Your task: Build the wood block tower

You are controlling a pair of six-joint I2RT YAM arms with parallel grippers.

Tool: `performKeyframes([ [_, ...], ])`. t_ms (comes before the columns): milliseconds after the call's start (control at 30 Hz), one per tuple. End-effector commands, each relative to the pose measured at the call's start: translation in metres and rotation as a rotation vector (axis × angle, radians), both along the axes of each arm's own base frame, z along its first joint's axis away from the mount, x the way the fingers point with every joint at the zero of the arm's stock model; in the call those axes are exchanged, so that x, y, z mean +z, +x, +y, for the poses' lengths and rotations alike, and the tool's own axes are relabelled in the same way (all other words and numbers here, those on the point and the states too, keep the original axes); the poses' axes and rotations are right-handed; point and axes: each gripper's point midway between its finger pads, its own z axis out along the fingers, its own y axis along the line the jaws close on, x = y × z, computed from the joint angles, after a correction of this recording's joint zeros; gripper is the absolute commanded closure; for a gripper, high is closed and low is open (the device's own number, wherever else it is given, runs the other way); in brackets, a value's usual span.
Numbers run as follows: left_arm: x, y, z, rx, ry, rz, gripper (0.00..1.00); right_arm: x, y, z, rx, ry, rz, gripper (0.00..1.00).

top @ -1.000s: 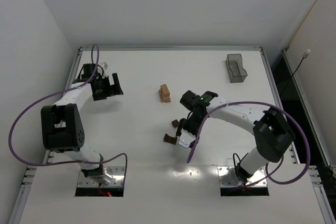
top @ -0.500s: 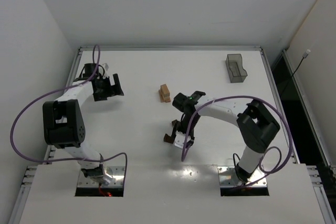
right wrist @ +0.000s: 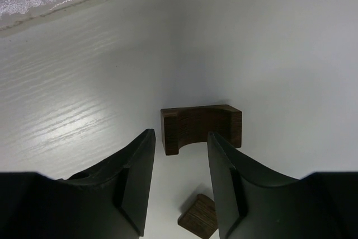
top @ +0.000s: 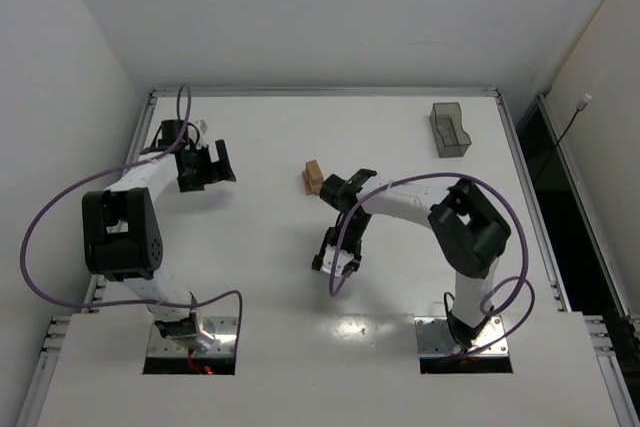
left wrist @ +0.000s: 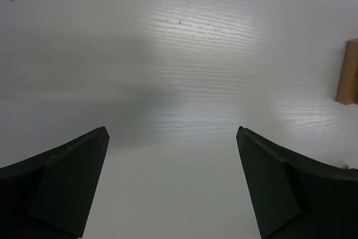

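Since right tool [right wrist: 180, 134] swung left, arch block [right wrist: 202, 123] lies underneath.

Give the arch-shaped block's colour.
The arch block is dark brown; the right wrist view shows it best.

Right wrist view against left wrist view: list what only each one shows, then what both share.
Only the right wrist: a dark brown arch block lying just ahead of the right hand, and a small dark block lower between its fingers. Only the left wrist: a light tan block at the right edge, past the wide-open left hand. Both: white table, dark fingers, nothing gripped.
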Motion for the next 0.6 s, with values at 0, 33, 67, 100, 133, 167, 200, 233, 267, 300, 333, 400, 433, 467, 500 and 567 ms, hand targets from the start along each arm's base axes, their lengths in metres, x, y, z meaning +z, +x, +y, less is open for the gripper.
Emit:
performKeyframes([
  [0, 0.008, 0.013, 0.003, -0.002, -0.005, -0.032, 0.02, 0.009, -0.005, 0.009, 0.041, 0.032, 0.011, 0.61],
  [33, 0.008, 0.013, 0.003, -0.002, -0.005, -0.032, 0.02, 0.006, -0.005, 0.009, 0.041, 0.025, 0.018, 0.61],
  [67, 0.008, 0.013, 0.004, 0.003, 0.002, -0.031, 0.02, 0.005, -0.004, 0.007, 0.042, 0.017, 0.011, 0.62],
  [100, 0.011, 0.016, 0.005, 0.003, 0.004, -0.04, 0.02, 0.005, -0.004, 0.007, 0.042, 0.017, 0.011, 0.62],
  [133, 0.008, 0.015, 0.005, 0.003, 0.002, -0.031, 0.02, 0.005, -0.004, 0.007, 0.042, 0.017, 0.011, 0.64],
  [167, 0.008, 0.015, 0.005, 0.003, 0.002, -0.031, 0.02, 0.001, -0.004, 0.006, 0.044, 0.003, 0.012, 0.65],
  [200, 0.008, 0.015, 0.005, 0.003, 0.002, -0.031, 0.02, 0.001, -0.005, 0.009, 0.053, 0.009, 0.005, 0.66],
  [233, 0.008, 0.015, 0.005, 0.003, 0.002, -0.031, 0.02, -0.002, -0.006, 0.008, 0.053, 0.003, 0.012, 0.66],
  [267, 0.008, 0.015, 0.005, 0.003, 0.002, -0.031, 0.02, -0.003, -0.004, 0.007, 0.054, -0.005, 0.004, 0.66],
  [300, 0.008, 0.015, 0.005, 0.003, 0.002, -0.031, 0.02, -0.003, -0.007, 0.008, 0.063, -0.005, 0.004, 0.66],
  [333, 0.008, 0.015, 0.005, 0.003, 0.002, -0.031, 0.02, -0.003, -0.007, 0.008, 0.064, -0.005, 0.004, 0.66],
  [400, 0.008, 0.015, 0.005, 0.003, 0.002, -0.031, 0.02, -0.001, -0.004, 0.009, 0.065, -0.005, -0.009, 0.68],
  [433, 0.004, 0.015, 0.005, 0.003, 0.001, -0.022, 0.02, -0.004, -0.005, 0.009, 0.065, -0.011, -0.003, 0.68],
  [467, 0.004, 0.015, 0.005, 0.003, 0.001, -0.022, 0.02, -0.004, -0.005, 0.009, 0.065, -0.011, -0.002, 0.68],
  [500, 0.007, 0.018, 0.005, 0.003, 0.002, -0.031, 0.02, -0.004, -0.005, 0.009, 0.065, -0.011, -0.002, 0.68],
  [567, 0.004, 0.017, 0.005, 0.003, 0.001, -0.022, 0.02, -0.006, -0.006, 0.012, 0.067, -0.017, 0.002, 0.69],
])
